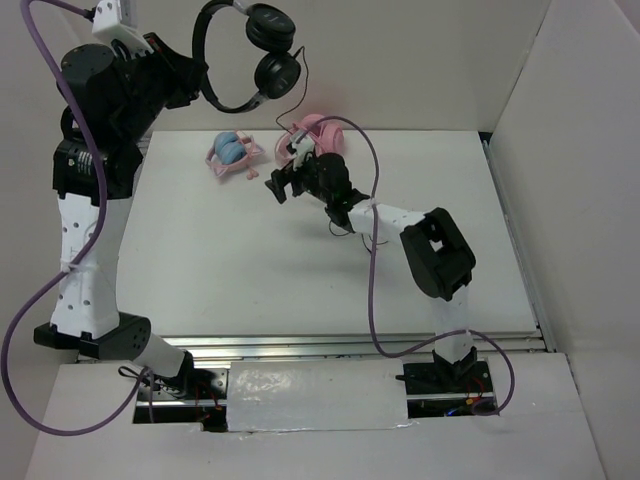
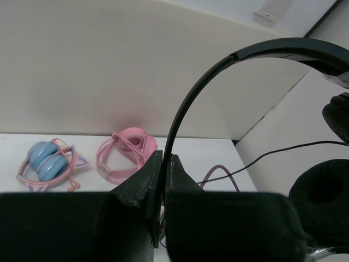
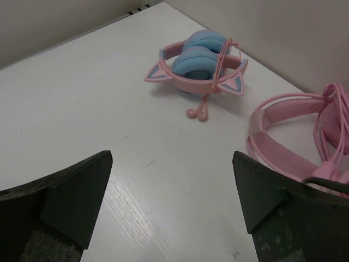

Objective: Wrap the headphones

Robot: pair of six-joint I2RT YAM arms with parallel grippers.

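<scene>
A small white plate (image 2: 271, 8) is fixed high on the back wall, and any print on it is too small to read. The headphones (image 1: 277, 72) are off the worktop (image 1: 250, 270), held up in the air over its far edge, left of the middle. The left claw (image 2: 164, 164) is closed on their thin black headband (image 2: 218, 71): in the left wrist view the two fingers (image 2: 143, 183) pinch the band low on its arc, and the band rises from the grip and curves over to the right. The two round black earcups (image 1: 268, 28) hang to the right of that claw, one above the other in the top view, and one foam pad (image 2: 322, 199) shows at the right edge of the left wrist view. The thin black cable (image 1: 303, 88) drops loose from the earcups towards the far edge of the worktop, near the right claw (image 1: 283, 170). That claw is spread wide and grips nothing. It hangs low over the worktop near the middle of the far edge, well below the headphones and apart from them. Two other sets lie on the worktop by the far edge. The pink headphones with blue earcups (image 3: 199, 60) lie left of the middle with their cord wound round them. The all-pink headphones (image 3: 294, 136) lie just to their right, close beside the right claw.
</scene>
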